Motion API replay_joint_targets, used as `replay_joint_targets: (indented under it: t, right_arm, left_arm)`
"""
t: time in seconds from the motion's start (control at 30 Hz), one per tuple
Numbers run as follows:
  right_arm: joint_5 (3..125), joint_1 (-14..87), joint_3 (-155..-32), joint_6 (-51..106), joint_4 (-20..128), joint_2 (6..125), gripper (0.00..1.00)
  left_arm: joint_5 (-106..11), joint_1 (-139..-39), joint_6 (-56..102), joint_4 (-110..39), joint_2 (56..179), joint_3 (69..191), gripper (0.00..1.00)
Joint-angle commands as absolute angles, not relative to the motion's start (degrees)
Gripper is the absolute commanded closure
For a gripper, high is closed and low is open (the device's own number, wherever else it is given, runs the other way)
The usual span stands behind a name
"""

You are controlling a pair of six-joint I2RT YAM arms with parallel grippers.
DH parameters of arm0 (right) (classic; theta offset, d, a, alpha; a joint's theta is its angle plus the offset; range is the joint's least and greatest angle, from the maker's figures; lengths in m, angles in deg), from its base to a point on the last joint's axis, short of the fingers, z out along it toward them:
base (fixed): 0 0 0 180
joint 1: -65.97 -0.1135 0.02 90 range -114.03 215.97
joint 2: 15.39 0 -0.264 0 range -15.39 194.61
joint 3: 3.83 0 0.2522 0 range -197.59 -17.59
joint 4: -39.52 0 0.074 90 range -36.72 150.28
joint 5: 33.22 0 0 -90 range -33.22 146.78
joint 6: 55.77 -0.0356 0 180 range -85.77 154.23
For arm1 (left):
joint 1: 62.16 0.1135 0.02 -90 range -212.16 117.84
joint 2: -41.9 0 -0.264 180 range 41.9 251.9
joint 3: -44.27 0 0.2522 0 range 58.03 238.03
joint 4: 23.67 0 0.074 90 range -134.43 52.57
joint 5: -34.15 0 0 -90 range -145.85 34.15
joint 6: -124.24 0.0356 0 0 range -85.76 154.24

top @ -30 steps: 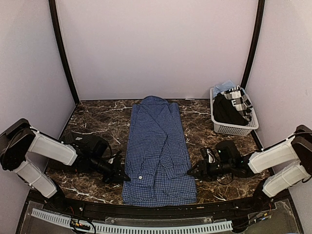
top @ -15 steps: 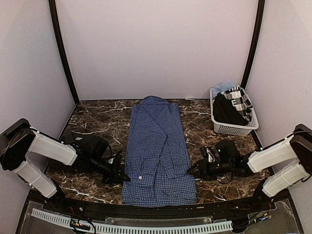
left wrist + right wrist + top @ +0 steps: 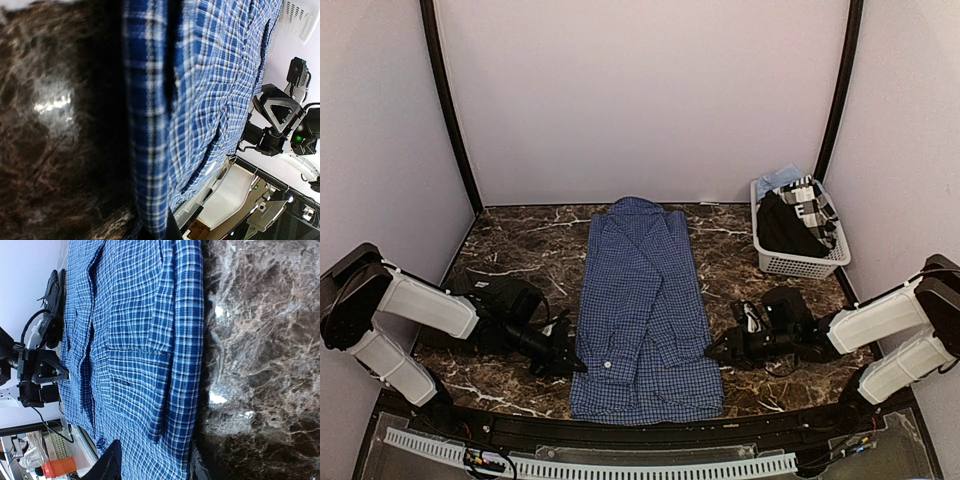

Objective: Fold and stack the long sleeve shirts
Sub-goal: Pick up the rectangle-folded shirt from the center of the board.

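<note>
My left gripper (image 3: 575, 367), closed at the blue shirt (image 3: 642, 290)'s left edge, and my right gripper (image 3: 711, 353), parted astride its right edge, should pinch level before folding.

White slatted basket (image 3: 800, 264) at marble table's (image 3: 510, 250) far-right corner.

Soft, even light; white glare spots the marble table (image 3: 260, 340) toward three o'clock in the right wrist view, and the left wrist view is blurry.

Left arm (image 3: 425, 305) jaws closed; right arm (image 3: 875, 320) jaws parted.
</note>
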State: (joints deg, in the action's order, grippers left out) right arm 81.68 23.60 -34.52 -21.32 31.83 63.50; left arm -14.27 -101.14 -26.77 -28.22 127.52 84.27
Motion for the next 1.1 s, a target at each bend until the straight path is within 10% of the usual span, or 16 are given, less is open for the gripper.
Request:
replay_joint_targets:
  t: [0.0,1.07]
  right_arm:
    - [81.5,23.9,-35.4,-20.3,33.1,63.8,0.57]
    - [81.2,23.9,-34.3,-21.2,31.9,63.2,0.54]
  left_arm:
    - [-13.3,-100.9,-25.6,-30.4,126.1,85.3,1.0]
    - [-13.4,-100.9,-25.9,-30.7,125.0,85.3,1.0]
